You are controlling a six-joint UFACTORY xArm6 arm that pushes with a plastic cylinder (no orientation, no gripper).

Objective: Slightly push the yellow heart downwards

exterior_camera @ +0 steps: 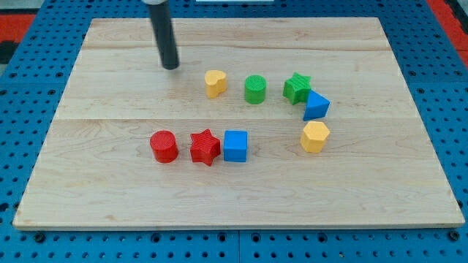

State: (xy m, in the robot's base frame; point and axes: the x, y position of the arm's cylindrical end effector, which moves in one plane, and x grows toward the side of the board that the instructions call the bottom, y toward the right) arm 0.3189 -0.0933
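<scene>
The yellow heart (215, 83) lies on the wooden board (110, 183), a little above the view's centre. My tip (170, 67) rests on the board up and to the left of the heart, apart from it by about a block's width. The dark rod rises from the tip to the view's top edge.
A green cylinder (254, 89) sits right of the heart, then a green star (297, 88) touching a blue triangular block (316, 107). A yellow hexagon (314, 136) lies below them. A red cylinder (164, 146), red star (205, 147) and blue cube (235, 145) form a row lower down.
</scene>
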